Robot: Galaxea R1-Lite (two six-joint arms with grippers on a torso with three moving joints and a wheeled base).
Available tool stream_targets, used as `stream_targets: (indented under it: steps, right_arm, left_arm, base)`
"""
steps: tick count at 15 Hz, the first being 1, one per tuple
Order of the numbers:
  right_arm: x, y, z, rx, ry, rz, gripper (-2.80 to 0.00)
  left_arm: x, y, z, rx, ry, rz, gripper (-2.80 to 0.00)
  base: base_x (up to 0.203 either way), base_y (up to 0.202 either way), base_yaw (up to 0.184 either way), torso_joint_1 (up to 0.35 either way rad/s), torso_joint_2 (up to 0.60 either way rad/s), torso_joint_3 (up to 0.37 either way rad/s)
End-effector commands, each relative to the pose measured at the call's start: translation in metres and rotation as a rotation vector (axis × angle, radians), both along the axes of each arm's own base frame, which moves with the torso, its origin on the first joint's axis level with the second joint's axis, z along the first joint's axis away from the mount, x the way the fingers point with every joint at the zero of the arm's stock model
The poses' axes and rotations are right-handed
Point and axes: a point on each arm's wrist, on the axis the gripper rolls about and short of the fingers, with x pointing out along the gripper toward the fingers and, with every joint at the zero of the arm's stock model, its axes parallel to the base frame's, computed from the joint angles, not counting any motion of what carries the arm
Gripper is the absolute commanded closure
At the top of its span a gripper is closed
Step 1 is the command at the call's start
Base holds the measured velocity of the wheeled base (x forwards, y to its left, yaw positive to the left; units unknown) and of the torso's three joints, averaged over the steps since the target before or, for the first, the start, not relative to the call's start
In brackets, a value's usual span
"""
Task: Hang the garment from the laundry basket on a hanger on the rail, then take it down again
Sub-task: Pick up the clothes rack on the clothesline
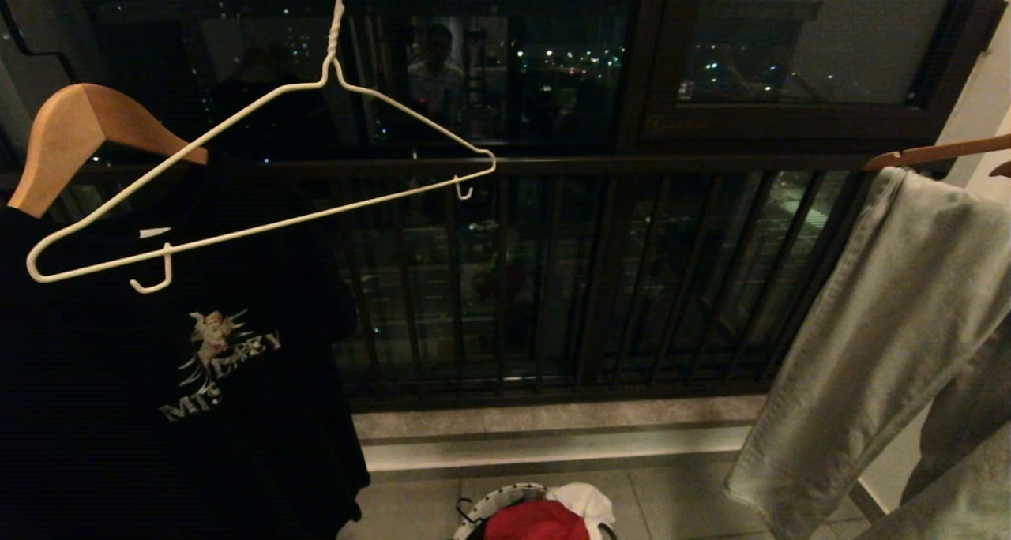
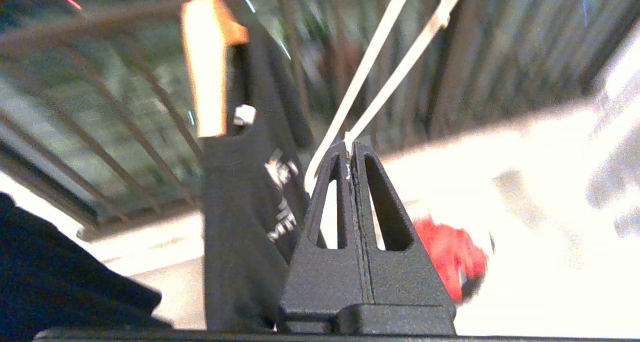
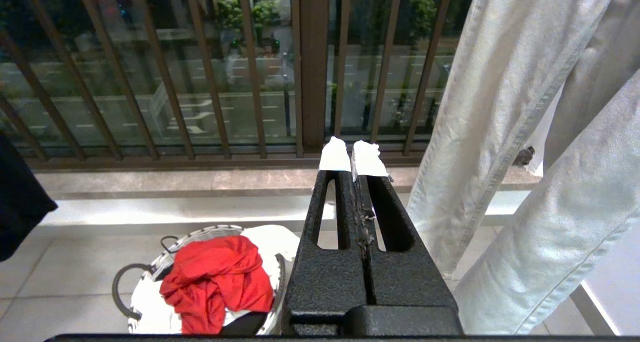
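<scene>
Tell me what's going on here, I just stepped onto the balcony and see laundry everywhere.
A robot is partway into a hanging job. Its left gripper is shut on the end of the white wire hanger, which hangs tilted in front of a black T-shirt on a wooden hanger. The red T-shirt lies crumpled in the laundry basket on the floor, not yet picked up. The right gripper is shut and holds nothing. Pale trousers hang at the right.

Left gripper: two matte black, grainy-textured fingers, each tapering to a narrow tip, each pierced by a long rounded slot; broad black base block beneath. Right gripper: same black slotted build, white tape wrapped over both fingertips, scuffed inner seam.
</scene>
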Motion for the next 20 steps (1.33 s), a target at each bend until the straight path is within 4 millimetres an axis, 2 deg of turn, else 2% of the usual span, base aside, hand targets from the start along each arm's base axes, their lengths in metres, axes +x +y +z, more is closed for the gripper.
stream_targets:
  steps: [1,4,6,11,12,20]
  right_arm:
    - [0.0,0.0,0.0,0.0,0.0,0.0,0.0]
    - [0.0,0.0,0.0,0.0,-0.001,0.0,0.0]
    - [0.0,0.0,0.0,0.0,-0.001,0.0,0.0]
    - [0.0,0.0,0.0,0.0,0.0,0.0,0.0]
    - [0.0,0.0,0.0,0.0,-0.001,0.0,0.0]
    - [0.0,0.0,0.0,0.0,0.0,0.0,0.0]
  left_arm:
    - [0.05,-0.01,0.006,0.035,0.142,-0.05,0.0]
    - [0.082,-0.02,0.004,0.103,0.236,-0.106,0.0]
    - [0.094,-0.023,0.002,0.131,0.257,-0.115,0.0]
    - [0.097,-0.024,0.006,0.125,0.21,-0.116,0.0]
    - [0.099,-0.024,0.007,0.124,0.199,-0.115,-2.8]
    - [0.129,-0.031,-0.002,0.142,0.254,-0.12,-2.8]
  base:
    - [0.0,0.0,0.0,0.0,0.0,0.0]
    - [0.0,0.0,0.0,0.0,0.0,0.0]
    - [0.0,0.0,0.0,0.0,0.0,0.0]
    - [0.0,0.0,0.0,0.0,0.0,0.0]
    - [0.0,0.0,0.0,0.0,0.0,0.0]
    - [0.0,0.0,0.0,0.0,0.0,0.0]
